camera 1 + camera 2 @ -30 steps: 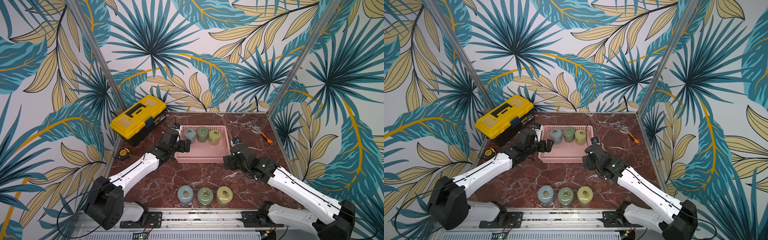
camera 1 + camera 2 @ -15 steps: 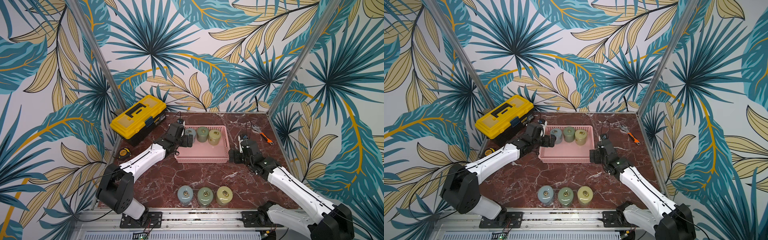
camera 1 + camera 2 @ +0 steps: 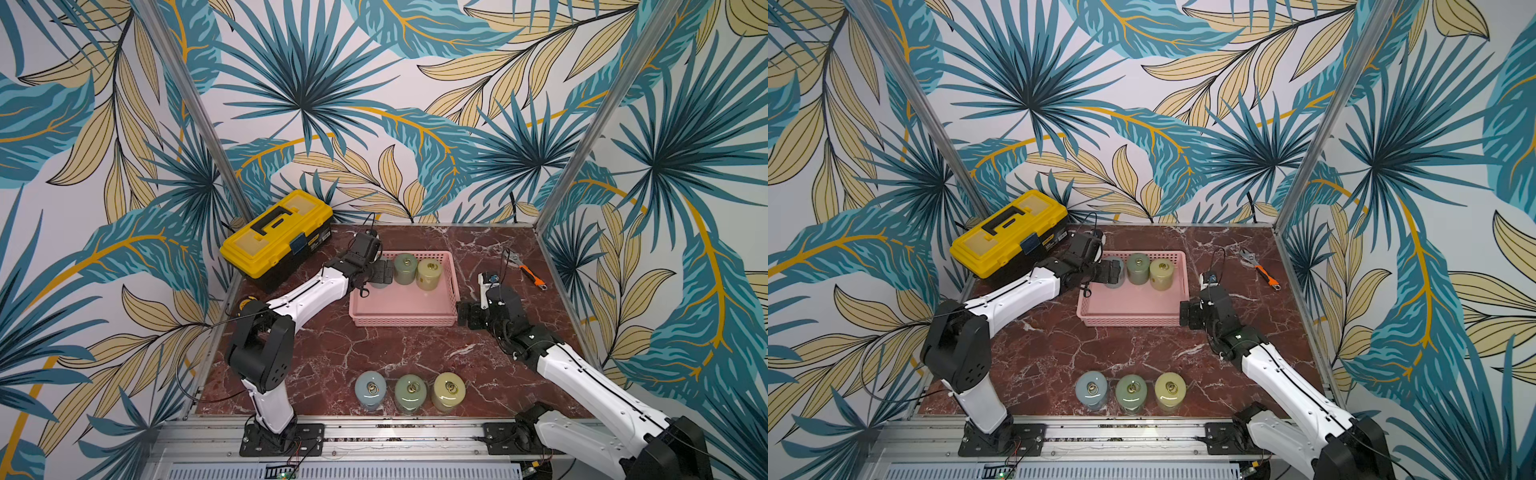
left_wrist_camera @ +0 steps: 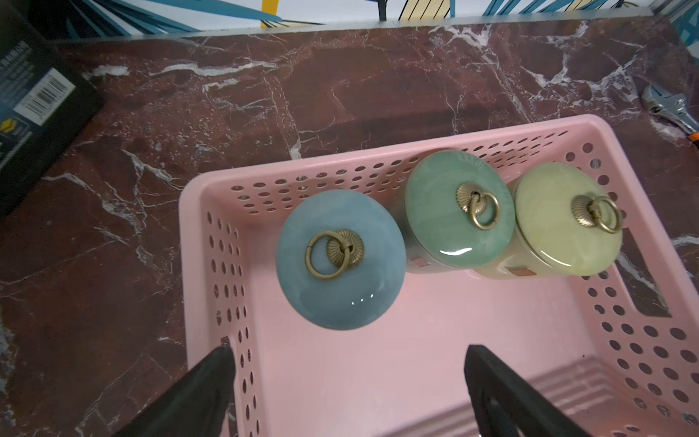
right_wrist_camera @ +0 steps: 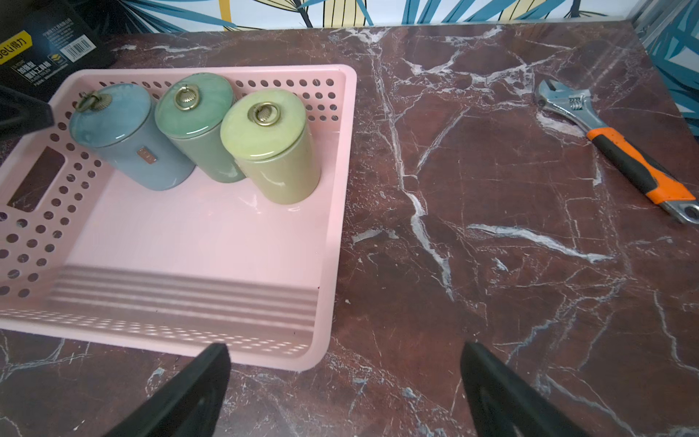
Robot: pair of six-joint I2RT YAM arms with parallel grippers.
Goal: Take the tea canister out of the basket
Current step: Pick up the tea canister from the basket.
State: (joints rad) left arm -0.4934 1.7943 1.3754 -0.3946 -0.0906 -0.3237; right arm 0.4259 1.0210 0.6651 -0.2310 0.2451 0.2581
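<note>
Tips of the left pincer (image 4: pixel 348 353) stand wide apart and hold nothing, poised over the left end of the basket (image 4: pixel 196 212), with the blue tea canister (image 4: pixel 340 261) just ahead of them, not between them. That canister stands upright in the basket's back left corner. It is first in a row of three along the back wall, beside a green canister (image 4: pixel 457 208) and a yellow-green canister (image 4: pixel 567 219). Each lid carries one brass ring, and each body a small coppery tag too small to read. The right pincer (image 5: pixel 346 348) is spread wide and empty, low over the surface (image 5: pixel 491 227) at the basket's front right corner. Three more canisters (image 3: pixel 410 392), blue, green and yellow-green, stand in a row near the front edge, making six in all. One yellow toolbox (image 3: pixel 276 232) sits at the back left corner; its black side bears a barcode sticker and a yellow logo ending in "eli" beside Chinese characters. One orange-handled wrench (image 5: pixel 624 159) lies near the right edge.
</note>
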